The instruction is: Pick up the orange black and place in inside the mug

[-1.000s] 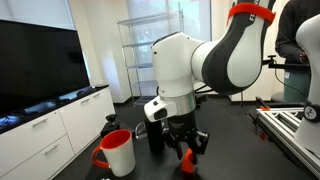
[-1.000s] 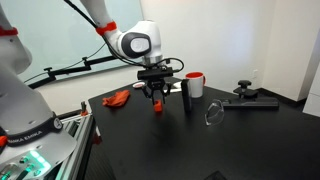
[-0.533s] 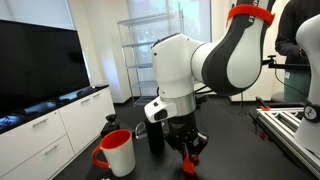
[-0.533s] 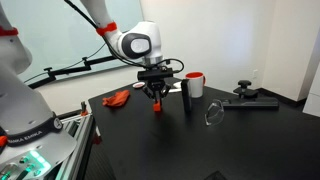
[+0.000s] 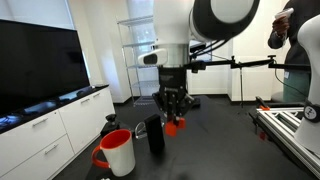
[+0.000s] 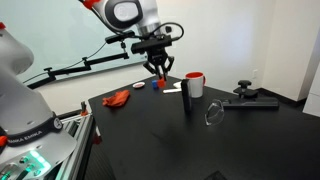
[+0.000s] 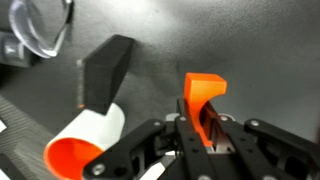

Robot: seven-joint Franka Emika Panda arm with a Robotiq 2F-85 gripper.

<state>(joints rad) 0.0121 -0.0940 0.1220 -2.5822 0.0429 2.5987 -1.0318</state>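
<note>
My gripper (image 5: 172, 115) is shut on an orange block (image 5: 172, 126) and holds it well above the black table. It also shows in an exterior view (image 6: 159, 70) with the block (image 6: 161, 84) under it. In the wrist view the orange block (image 7: 203, 100) stands upright between the jaws (image 7: 205, 140). The white mug with a red inside (image 5: 117, 152) stands on the table below and to the side, also seen in an exterior view (image 6: 196, 82) and at the lower left of the wrist view (image 7: 85, 148).
A tall black block (image 5: 155, 136) (image 7: 105, 68) stands right beside the mug. A pair of clear safety glasses lies on the table. An orange rag (image 6: 118, 97) and a black tool (image 6: 248, 96) lie near the table's edges.
The arm has risen from near the table top, carrying the orange block up with it, and has moved closer to the mug.
</note>
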